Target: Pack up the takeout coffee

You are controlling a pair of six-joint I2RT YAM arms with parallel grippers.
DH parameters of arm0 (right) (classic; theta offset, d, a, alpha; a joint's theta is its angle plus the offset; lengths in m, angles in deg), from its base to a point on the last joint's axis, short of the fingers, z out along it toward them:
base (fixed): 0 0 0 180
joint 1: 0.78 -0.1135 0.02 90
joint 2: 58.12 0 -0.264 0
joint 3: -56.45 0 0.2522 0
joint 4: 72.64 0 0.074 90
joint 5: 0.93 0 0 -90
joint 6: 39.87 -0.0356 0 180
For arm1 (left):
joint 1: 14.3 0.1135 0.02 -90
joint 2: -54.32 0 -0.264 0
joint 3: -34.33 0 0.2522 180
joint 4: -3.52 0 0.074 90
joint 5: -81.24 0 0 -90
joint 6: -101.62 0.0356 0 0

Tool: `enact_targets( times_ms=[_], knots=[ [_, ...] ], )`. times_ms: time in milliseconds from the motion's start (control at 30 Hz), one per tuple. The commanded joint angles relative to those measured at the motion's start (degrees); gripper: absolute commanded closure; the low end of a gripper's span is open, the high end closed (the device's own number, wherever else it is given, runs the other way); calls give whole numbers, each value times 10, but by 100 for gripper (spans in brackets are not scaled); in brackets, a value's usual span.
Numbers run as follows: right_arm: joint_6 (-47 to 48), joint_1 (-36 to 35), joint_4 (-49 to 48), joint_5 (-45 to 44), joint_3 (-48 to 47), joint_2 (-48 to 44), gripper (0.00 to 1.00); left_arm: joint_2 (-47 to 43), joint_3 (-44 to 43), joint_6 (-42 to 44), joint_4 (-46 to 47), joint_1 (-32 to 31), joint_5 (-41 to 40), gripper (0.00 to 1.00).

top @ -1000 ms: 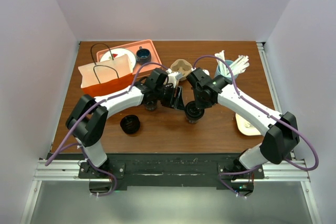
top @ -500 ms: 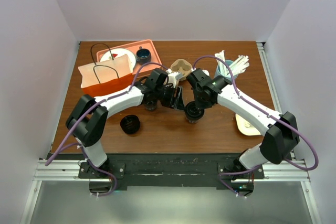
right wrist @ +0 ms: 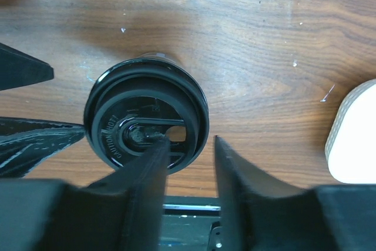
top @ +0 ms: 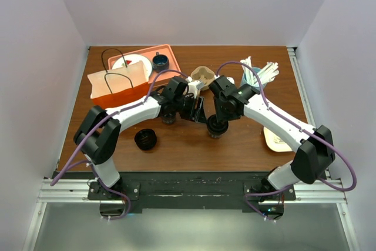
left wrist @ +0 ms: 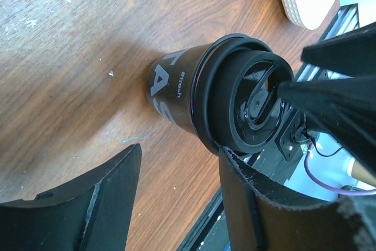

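Observation:
The takeout coffee [top: 216,127] [left wrist: 202,95] [right wrist: 145,120], a dark cup with a black sip lid, stands upright on the table between the two grippers. My right gripper [top: 217,120] [right wrist: 187,143] hovers over it, open. One of its fingers [right wrist: 154,148] reaches into the lid's recess, while the other finger [right wrist: 226,154] stays outside the rim with a gap. My left gripper [top: 196,111] [left wrist: 179,160] is open beside the cup with nothing between its fingers. Its right finger [left wrist: 235,171] sits right at the lid's edge.
An orange paper bag [top: 117,83] lies at the back left, beside an orange tray [top: 170,51] with a white plate [top: 132,66] and a lidless dark cup [top: 160,62]. A cardboard carrier [top: 204,76], a cup of straws [top: 257,73], a pale plate [top: 275,139] and a low black lid-like piece [top: 145,139] are nearby.
The right gripper's jaws seem to have spread slightly over the lid. The left arm and the cup have not moved.

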Motion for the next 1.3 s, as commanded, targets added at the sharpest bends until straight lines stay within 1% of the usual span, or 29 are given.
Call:
enact_targets(
  times_ms=[0, 67, 100, 133, 167, 233, 300, 467, 900, 1067, 1200, 1267],
  knots=[
    [8, 20, -11, 20, -32, -32, 54, -8, -35, 14, 0, -1, -4, 39],
    [20, 41, -26, 41, -20, -53, 49, -10, -37, 14, -3, 0, -4, 38],
    [33, 52, -32, 72, -14, -59, 48, -12, -37, 15, -4, 0, -4, 38],
    [40, 61, -38, 91, 0, -65, 44, -12, -37, 15, -4, 0, -4, 38],
    [47, 80, -50, 114, 8, -74, 42, -13, -38, 17, -5, 0, -4, 37],
    [64, 93, -57, 167, 24, -78, 39, -12, -39, 19, -8, -1, -4, 37],
    [77, 107, -66, 186, 34, -83, 38, -10, -37, 21, -12, -1, -2, 38],
    [105, 135, -88, 270, 61, -76, 38, 1, -34, 20, -7, -2, 6, 40],
    [135, 154, -115, 326, 103, -62, 41, 27, -55, 21, -10, -3, 1, 41],
    [143, 159, -123, 325, 110, -53, 42, 35, -58, 22, -12, -4, -2, 42],
    [145, 161, -122, 319, 109, -47, 46, 34, -59, 23, -12, -4, -1, 42],
    [143, 162, -119, 321, 108, -47, 46, 31, -59, 23, -16, -5, -1, 42]
  ],
)
